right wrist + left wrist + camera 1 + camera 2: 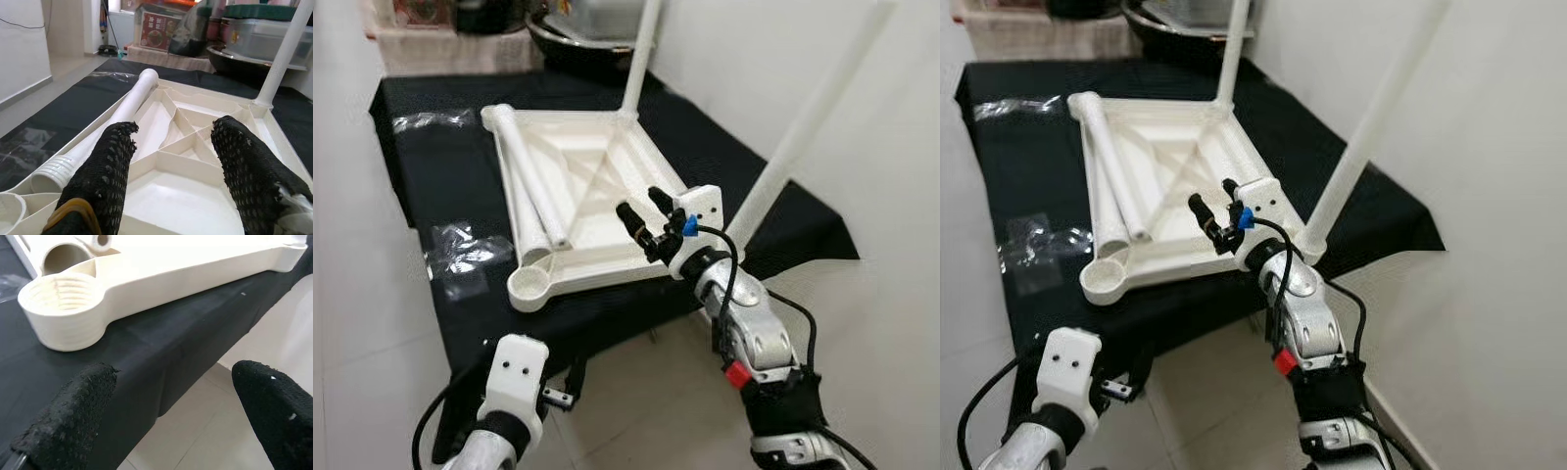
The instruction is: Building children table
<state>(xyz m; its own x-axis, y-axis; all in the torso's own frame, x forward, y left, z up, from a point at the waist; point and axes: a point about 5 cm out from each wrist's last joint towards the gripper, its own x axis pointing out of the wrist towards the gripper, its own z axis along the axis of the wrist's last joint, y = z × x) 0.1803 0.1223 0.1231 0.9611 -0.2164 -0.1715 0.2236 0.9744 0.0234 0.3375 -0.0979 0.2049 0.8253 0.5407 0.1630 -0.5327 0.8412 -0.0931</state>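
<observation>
Lying upside down on the black cloth (460, 176), the white plastic tabletop (597, 171) shows its ribbed underside, with two legs already standing up from its far and right corners: one upright leg (641, 59) at the far corner, another upright leg (808, 122) at the corner beside the wall. Two loose legs rest along the tabletop's left side inside the frame, one with its threaded end pointing toward the empty threaded socket (532, 285) at the near corner. Judging by the thin ribs and hollow tubes, the parts look light, stiff and smooth, so a loose leg would likely slip unless taken around its middle. The right gripper (644, 217) hovers over the tabletop's near right part, fingers spread apart and holding nothing. The left gripper (171, 401) sits below the cloth's edge just short of the socket, its fingers also parted and empty. Clear plastic bags (460, 253) lie on the cloth left of the tabletop.
</observation>
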